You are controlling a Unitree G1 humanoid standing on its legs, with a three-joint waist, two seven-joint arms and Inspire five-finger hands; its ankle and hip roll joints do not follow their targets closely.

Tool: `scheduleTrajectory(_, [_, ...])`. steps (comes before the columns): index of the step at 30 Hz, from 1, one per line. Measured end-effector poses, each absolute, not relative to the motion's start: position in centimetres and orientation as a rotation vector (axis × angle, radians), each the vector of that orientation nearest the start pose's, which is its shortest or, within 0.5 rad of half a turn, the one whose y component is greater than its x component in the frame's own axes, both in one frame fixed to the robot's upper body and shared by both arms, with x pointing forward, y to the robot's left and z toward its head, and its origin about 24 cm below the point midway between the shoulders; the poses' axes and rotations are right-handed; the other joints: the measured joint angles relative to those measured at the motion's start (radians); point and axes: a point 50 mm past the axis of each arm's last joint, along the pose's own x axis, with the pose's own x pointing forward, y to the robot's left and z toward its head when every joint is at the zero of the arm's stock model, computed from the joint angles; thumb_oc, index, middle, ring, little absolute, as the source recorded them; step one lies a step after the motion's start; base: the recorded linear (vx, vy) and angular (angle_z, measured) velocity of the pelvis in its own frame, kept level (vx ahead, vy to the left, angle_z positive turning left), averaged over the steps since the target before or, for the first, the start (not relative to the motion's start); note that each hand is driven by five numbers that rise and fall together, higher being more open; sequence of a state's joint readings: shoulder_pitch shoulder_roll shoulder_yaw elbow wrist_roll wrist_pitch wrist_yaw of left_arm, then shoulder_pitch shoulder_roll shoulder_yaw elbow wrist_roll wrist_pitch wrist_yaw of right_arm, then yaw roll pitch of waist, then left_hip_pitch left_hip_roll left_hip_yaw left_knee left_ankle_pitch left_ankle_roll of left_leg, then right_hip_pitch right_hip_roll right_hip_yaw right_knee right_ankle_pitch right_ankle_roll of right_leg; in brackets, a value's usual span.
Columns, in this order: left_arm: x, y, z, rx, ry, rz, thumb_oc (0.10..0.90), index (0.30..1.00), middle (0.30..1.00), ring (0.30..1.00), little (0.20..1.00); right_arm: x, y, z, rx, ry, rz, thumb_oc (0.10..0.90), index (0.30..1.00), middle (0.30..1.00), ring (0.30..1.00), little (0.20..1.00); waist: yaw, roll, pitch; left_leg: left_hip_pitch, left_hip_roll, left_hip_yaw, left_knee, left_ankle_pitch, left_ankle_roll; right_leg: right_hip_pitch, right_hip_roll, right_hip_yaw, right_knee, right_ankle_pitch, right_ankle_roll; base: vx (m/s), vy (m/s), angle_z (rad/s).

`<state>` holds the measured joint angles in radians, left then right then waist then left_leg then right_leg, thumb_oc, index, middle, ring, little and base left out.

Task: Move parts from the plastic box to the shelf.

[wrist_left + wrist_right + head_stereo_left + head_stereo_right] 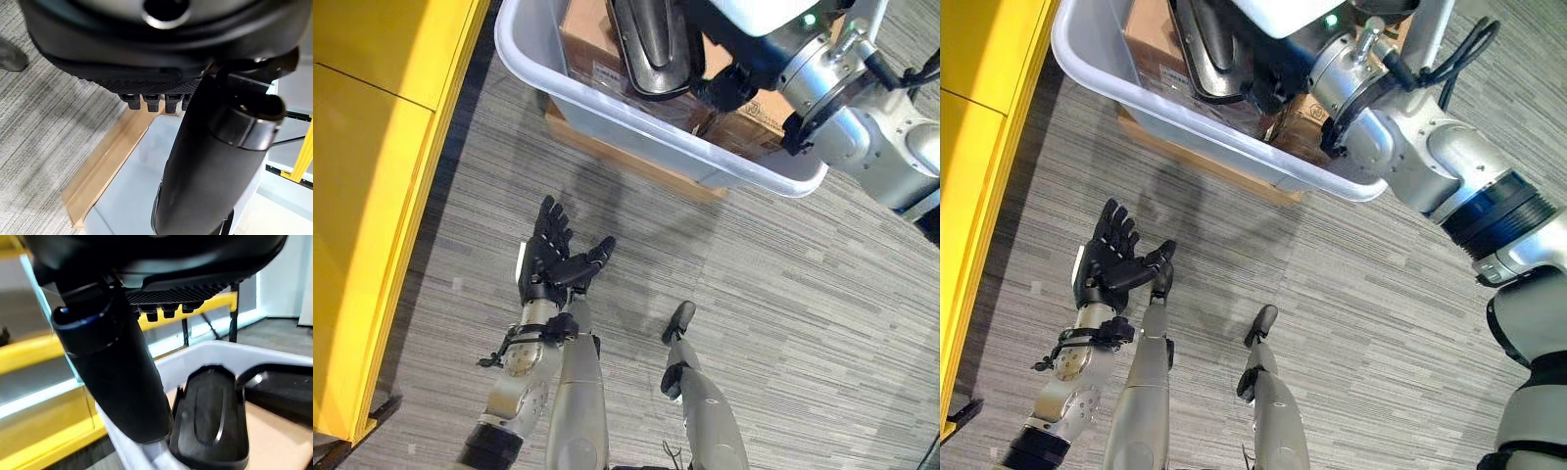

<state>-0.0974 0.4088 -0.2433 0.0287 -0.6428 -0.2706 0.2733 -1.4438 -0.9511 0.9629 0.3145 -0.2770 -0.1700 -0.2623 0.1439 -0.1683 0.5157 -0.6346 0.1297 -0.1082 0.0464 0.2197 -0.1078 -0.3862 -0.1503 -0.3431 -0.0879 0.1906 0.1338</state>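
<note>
**Right hand above the box beside a black part; left hand open over the carpet**

The plastic box (636,132), a pale grey tub, stood at the far side of the scene on a flat brown base (626,162) that showed along its near edge. Inside it lay brown cartons (587,39) and, on top of them, a glossy black moulded part (651,44) with a raised rim, leaning against the near wall of the box. In the right wrist view a second black part (283,387) lay just to the right of the first, over a carton.

The right arm reached in from the right, over the rim of the box. The right hand (729,86) was above the box, just to the right of the black part's near end. Its thumb (112,372) hung close against the edge of that part, but I could not tell whether the hand was gripping the part or only lying next to it.

The left hand (553,259) hung low on the near side, well apart from the box, over the grey striped carpet (783,294). Its fingers were straight and spread, the thumb stood out to the right, and it held nothing.

The yellow shelf (372,196) ran along the left side of the scene, well apart from both hands.
</note>
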Motion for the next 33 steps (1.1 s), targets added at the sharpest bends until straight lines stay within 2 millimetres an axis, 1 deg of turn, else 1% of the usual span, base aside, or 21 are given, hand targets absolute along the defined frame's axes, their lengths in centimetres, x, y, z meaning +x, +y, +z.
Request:
scheduleTrajectory(1, [26.7, 18.5, 7.6, -0.274, -0.175, 0.069, 0.9, 1.0, 1.0, 1.0, 1.0, 34.5, -11.7, 34.8, -1.532, -1.055, 0.08, 0.9, 1.0, 1.0, 1.0, 1.0, 0.002, 0.0, 0.0, -0.009, -0.002, -0.002, 0.002, 0.001, 0.001, -0.006, -0.002, -0.002, 0.0, 0.0, 0.0, -0.01, -0.003, 0.08])
scheduleTrajectory(3, [26.7, 18.5, 7.6, -0.274, -0.175, 0.071, 0.9, 1.0, 1.0, 1.0, 1.0, 35.3, -12.4, 34.6, -1.565, -1.008, 0.042, 0.9, 1.0, 1.0, 1.0, 1.0, 0.004, 0.001, 0.0, -0.027, -0.009, -0.007, 0.002, 0.002, 0.002, -0.022, -0.007, -0.009, 0.0, -0.001, 0.002, -0.01, -0.002, 0.09])
scheduleTrajectory(11, [26.7, 18.3, 7.8, -0.279, -0.195, 0.065, 0.9, 1.0, 1.0, 1.0, 1.0, 36.3, -14.0, 34.5, -1.581, -0.927, -0.016, 0.9, 1.0, 1.0, 1.0, 1.0, -0.002, 0.002, 0.001, -0.041, -0.01, -0.008, 0.002, 0.002, 0.002, -0.034, -0.007, -0.01, 0.0, -0.002, 0.003, 0.0, 0.0, 0.0])
scheduleTrajectory(19, [26.8, 18.4, 7.8, -0.278, -0.196, 0.066, 0.9, 1.0, 1.0, 1.0, 1.0, 36.4, -14.2, 34.5, -1.58, -0.92, -0.028, 0.9, 1.0, 1.0, 1.0, 1.0, -0.001, 0.003, 0.002, -0.065, -0.011, -0.008, 0.002, 0.002, 0.002, -0.059, -0.008, -0.01, 0.0, -0.003, 0.002, 0.0, 0.0, 0.0])
scheduleTrajectory(23, [26.8, 18.4, 7.9, -0.279, -0.204, 0.066, 0.9, 1.0, 1.0, 1.0, 1.0, 36.9, -14.5, 34.4, -1.573, -0.895, -0.053, 0.9, 1.0, 1.0, 1.0, 1.0, -0.001, 0.004, 0.002, -0.066, -0.011, -0.007, 0.001, 0.002, 0.002, -0.06, -0.008, -0.01, 0.0, -0.005, 0.003, 0.0, 0.0, 0.0])
scheduleTrajectory(28, [26.8, 18.3, 8.0, -0.284, -0.215, 0.066, 0.9, 1.0, 1.0, 1.0, 1.0, 36.8, -14.5, 34.6, -1.56, -0.912, -0.077, 0.9, 1.0, 1.0, 1.0, 1.0, -0.001, 0.004, 0.002, -0.078, -0.011, -0.008, 0.002, 0.002, 0.002, -0.07, -0.008, -0.011, 0.0, -0.006, 0.003, 0.0, 0.0, 0.0])
scheduleTrajectory(33, [26.8, 18.4, 8.1, -0.286, -0.214, 0.084, 0.9, 1.0, 1.0, 1.0, 1.0, 36.8, -14.1, 34.6, -1.545, -0.924, -0.074, 0.9, 1.0, 1.0, 1.0, 1.0, 0.001, 0.004, 0.002, -0.104, -0.013, -0.009, 0.002, 0.003, 0.002, -0.095, -0.009, -0.013, 0.0, -0.007, 0.004, 0.0, 0.0, 0.0])
